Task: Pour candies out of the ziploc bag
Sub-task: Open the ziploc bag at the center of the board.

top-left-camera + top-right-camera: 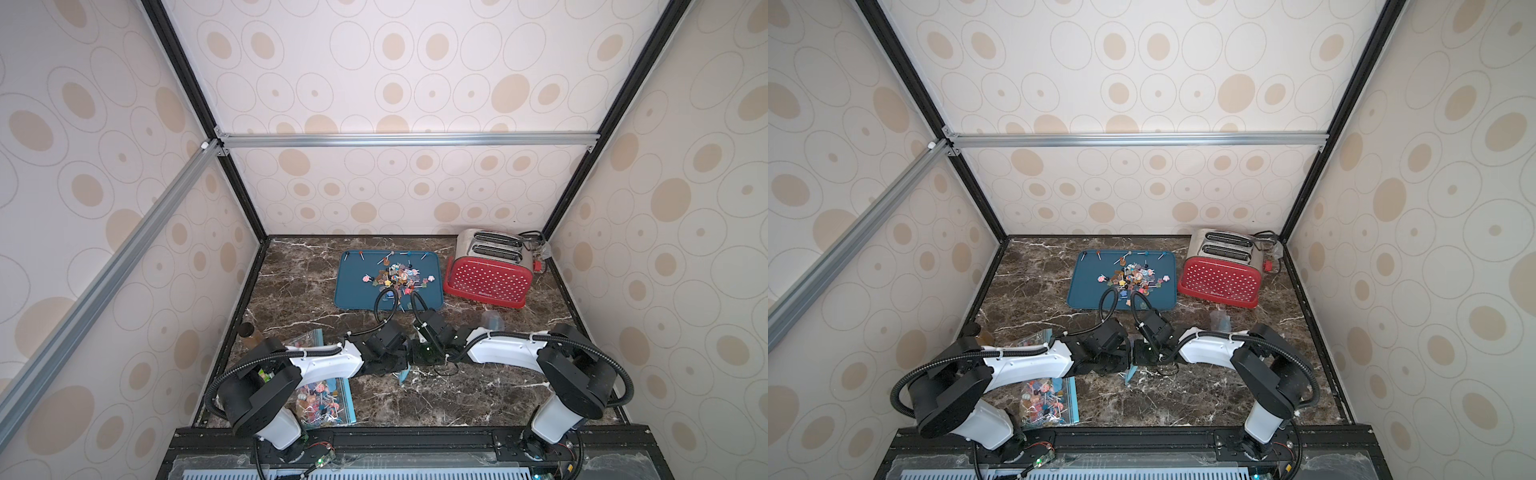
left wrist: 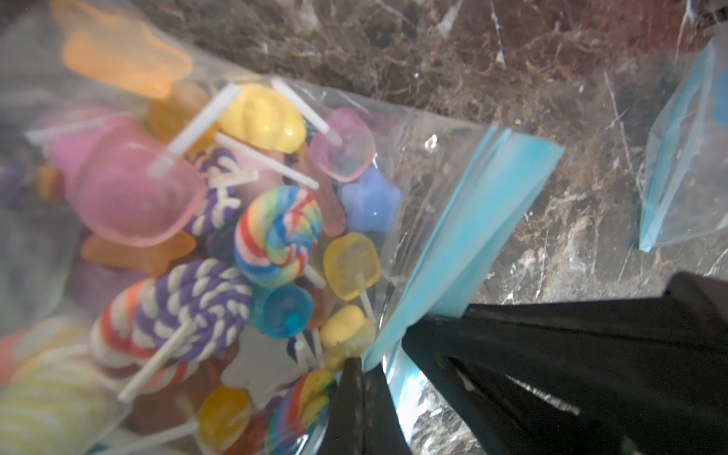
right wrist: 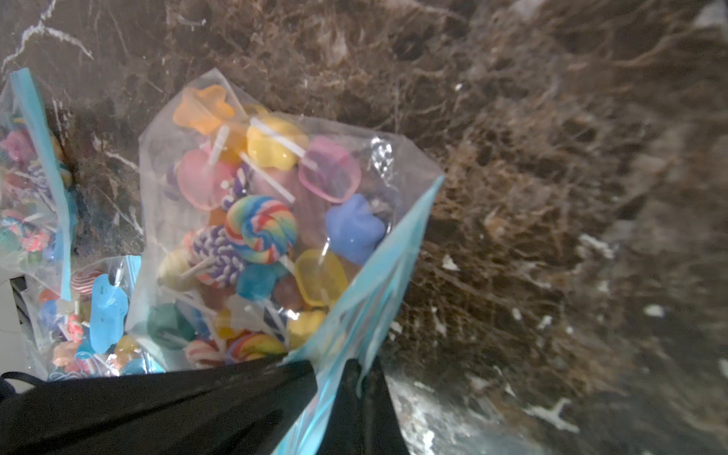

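While L & R jaws clamp its blue zip strip (image 3: 366, 299), ziploc bag (image 3: 165, 220) w/ candies (image 3: 262, 228) lies on the table.

Even light; wrist views perhaps motion-blurred

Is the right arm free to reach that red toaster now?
Probably not: the right hand is shut on the ziploc bag, at its blue strip. Otherwise the toaster seems within reach.
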